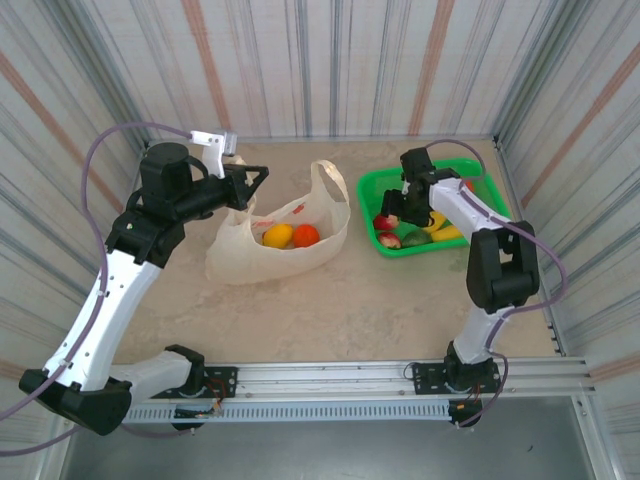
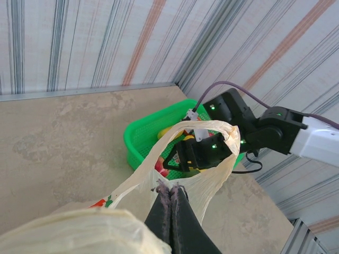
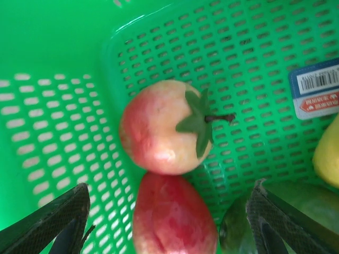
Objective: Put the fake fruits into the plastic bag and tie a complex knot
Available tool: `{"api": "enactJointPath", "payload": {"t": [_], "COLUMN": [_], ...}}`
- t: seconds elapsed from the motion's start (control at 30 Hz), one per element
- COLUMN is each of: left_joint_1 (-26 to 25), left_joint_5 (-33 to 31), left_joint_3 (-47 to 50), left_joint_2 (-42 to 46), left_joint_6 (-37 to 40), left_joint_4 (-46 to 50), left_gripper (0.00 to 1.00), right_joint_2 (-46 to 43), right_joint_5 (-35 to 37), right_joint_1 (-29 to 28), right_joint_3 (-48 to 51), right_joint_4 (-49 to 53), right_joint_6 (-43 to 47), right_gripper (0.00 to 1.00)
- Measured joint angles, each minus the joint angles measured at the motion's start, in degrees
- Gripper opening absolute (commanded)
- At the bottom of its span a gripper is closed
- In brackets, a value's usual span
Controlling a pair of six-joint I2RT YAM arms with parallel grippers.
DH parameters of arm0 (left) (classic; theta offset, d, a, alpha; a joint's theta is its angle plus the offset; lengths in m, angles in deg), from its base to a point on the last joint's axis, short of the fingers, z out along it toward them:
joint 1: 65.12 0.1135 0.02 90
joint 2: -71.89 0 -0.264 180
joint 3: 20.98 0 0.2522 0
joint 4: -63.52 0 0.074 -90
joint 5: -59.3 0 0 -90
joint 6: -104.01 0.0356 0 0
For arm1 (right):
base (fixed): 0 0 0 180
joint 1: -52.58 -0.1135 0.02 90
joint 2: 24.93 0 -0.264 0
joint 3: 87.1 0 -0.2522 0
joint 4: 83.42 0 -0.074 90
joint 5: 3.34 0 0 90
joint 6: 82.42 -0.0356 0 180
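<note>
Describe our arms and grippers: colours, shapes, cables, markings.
The left arm and right arm have white links, black joint housings and a purple cable each. The left gripper and right gripper are black, with tapered fingers bearing textured pads. Small green lights glow on the right arm's wrist. A white block sits on the left wrist.

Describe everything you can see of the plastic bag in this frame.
The plastic bag is thin, crinkled, translucent cream film with red-orange prints. It sits slumped on the table, left of the green basket, mouth open upward. A yellow fruit and an orange fruit lie inside. The left gripper, jaws shut, pinches its rim; one loop handle stands free.
</note>
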Motion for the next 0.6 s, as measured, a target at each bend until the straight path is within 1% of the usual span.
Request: {"api": "enactJointPath", "payload": {"t": [0.17,0.33,0.43,0.6], "left_joint_1": [0.0,0.0,0.0,0.0], "left_joint_5": [-0.02,-0.02,-0.02,-0.02], "left_joint_3": [0.0,0.0,-0.02,-0.02], "left_joint_2": [0.0,0.0,0.0,0.07], "left_joint_6": [0.22,0.46,0.46,0.46], "left_joint_4": [0.02,0.02,0.02,0.04], "left_gripper": [0.03,0.03,0.03,0.04], "right_joint_2": [5.29,9.99,12.11,13.66], "right_joint_5": [-0.63,-1.55,-1.79,-2.21], "right_joint_1": [0.79,1.62,1.75,1.75], "right_joint_3": [-1.77,-4.04,-5.51,-6.64], "right_joint_4": [-1.44,-2.08,-2.86,-3.76], "right_joint_6": [-0.02,-0.04,-0.04,-0.11], "right_gripper": [0.8,0.77,0.74,0.65]}}
